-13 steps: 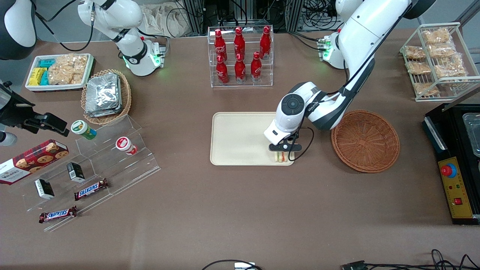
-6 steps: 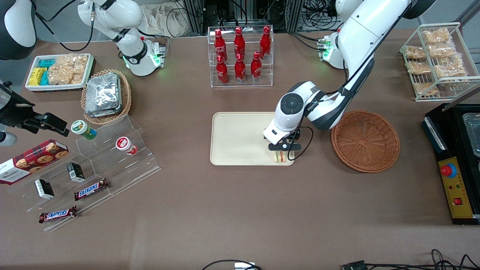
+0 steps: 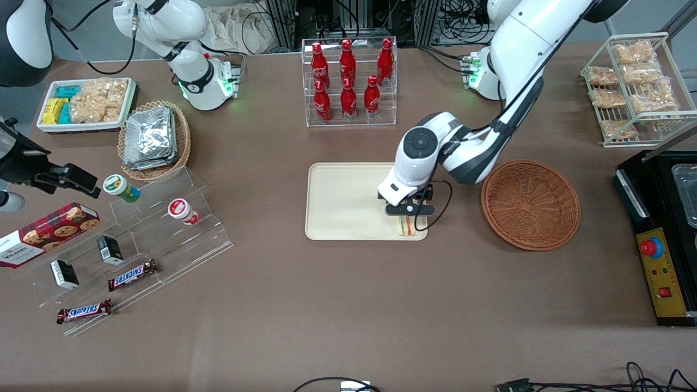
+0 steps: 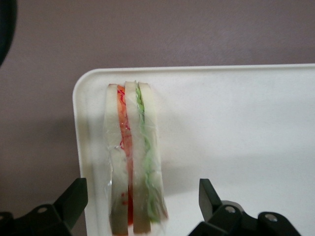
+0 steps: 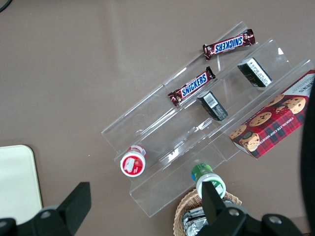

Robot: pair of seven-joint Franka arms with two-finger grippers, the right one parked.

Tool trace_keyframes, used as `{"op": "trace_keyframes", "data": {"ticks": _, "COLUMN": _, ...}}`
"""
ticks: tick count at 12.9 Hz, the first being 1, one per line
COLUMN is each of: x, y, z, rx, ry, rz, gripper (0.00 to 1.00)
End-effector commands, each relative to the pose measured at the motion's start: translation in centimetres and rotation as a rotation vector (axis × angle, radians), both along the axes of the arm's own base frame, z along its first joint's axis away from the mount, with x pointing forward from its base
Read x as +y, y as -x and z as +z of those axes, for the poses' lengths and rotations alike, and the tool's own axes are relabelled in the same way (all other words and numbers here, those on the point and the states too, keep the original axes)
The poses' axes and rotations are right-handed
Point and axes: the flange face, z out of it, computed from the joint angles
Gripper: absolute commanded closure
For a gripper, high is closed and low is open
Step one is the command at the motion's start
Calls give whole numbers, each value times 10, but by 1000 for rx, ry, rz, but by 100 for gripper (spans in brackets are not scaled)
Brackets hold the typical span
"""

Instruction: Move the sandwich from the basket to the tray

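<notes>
Sandwich (image 4: 132, 157): I see it standing on edge on the tray (image 3: 337, 201), in the corner nearest the front camera and the basket (image 3: 530, 204), close to the rim.
Hand (image 3: 405, 216): spread wide just above it, fingers (image 4: 74, 199) clear on both sides.
Basket: holds nothing, on the table (image 3: 348, 305) beside the tray.

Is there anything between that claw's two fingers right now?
Yes. In the left wrist view the gripper is open over the tray, and the sandwich lies between its fingers, touching neither. The basket beside it holds nothing.
</notes>
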Motion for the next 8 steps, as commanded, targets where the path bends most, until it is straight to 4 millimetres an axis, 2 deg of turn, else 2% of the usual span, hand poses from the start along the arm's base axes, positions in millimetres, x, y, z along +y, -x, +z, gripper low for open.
{"op": "trace_keyframes", "data": {"ticks": 1, "x": 22, "y": -3, "z": 86, "rx": -62, "ry": -38, "rz": 11, "gripper": 0}}
{"op": "trace_keyframes", "data": {"ticks": 2, "x": 34, "y": -10, "z": 118, "rx": -40, "ry": -30, "rz": 10, "gripper": 0}}
{"op": "trace_keyframes", "data": {"ticks": 4, "x": 89, "y": -41, "z": 179, "rx": 12, "ry": -16, "rz": 12, "gripper": 0}}
{"op": "trace_keyframes", "data": {"ticks": 5, "x": 120, "y": -56, "z": 202, "rx": 56, "ry": -26, "rz": -1, "gripper": 0}}
{"op": "trace_keyframes", "data": {"ticks": 6, "x": 153, "y": -67, "z": 224, "rx": 66, "ry": -43, "rz": -4, "gripper": 0}}
{"op": "trace_keyframes", "data": {"ticks": 7, "x": 182, "y": -68, "z": 240, "rx": 47, "ry": -52, "rz": 12, "gripper": 0}}
{"op": "trace_keyframes", "data": {"ticks": 8, "x": 222, "y": -69, "z": 242, "rx": 48, "ry": -62, "rz": 47, "gripper": 0}}
